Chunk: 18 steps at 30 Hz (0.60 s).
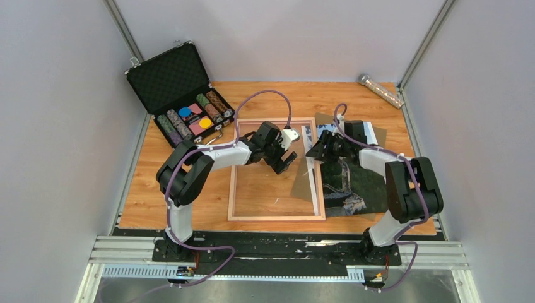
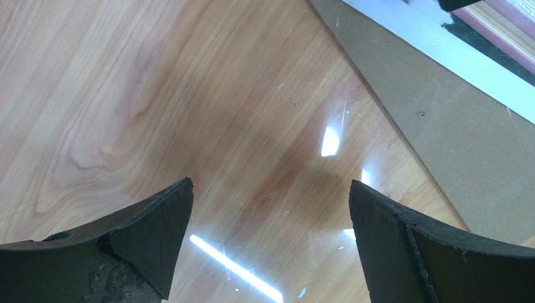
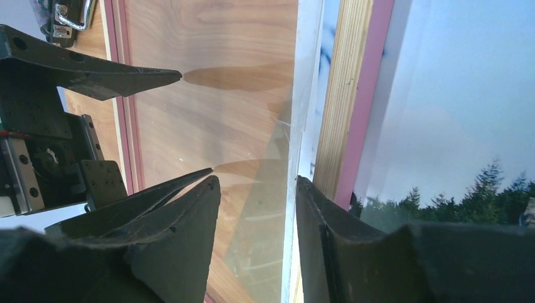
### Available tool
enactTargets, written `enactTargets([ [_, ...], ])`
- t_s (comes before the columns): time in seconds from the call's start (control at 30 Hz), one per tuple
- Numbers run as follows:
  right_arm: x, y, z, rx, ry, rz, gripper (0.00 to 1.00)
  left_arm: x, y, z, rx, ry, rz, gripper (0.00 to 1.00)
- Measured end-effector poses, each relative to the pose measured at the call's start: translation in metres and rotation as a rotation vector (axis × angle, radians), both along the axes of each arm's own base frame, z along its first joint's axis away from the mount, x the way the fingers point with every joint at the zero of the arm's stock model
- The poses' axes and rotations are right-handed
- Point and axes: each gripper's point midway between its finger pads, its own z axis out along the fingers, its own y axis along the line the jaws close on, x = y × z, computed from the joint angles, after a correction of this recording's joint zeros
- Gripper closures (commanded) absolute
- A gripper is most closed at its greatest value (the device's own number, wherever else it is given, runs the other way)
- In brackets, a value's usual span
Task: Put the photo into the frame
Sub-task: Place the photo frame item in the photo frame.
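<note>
Presently right claw (image 3: 257,182) is half-spread with a gap showing. It straddles a thin white edge, apparently the photo's (image 1: 356,186) border, just inside the frame's (image 1: 276,216) right rail; nothing pinched that I can confirm. Frame lies flat mid-table. Photo lies face-up beside it, left margin crossing that rail, likely staged for sliding in. Left claw (image 2: 271,186) is wide and empty, hovering over the frame's interior. I judge it's ready to steady.

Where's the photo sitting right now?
In the top view the photo lies flat on the right half of the table, beneath the right arm, its left edge meeting the right rail of the frame.
</note>
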Motion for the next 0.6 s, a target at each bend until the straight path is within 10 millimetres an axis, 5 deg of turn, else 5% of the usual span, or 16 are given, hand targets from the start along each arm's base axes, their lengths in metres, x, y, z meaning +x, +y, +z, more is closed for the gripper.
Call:
enactTargets([
  [0.6, 0.008, -0.012, 0.025, -0.032, -0.105, -0.015, 0.53, 0.0, 0.001, -0.002, 0.004, 0.003, 0.001, 0.0],
])
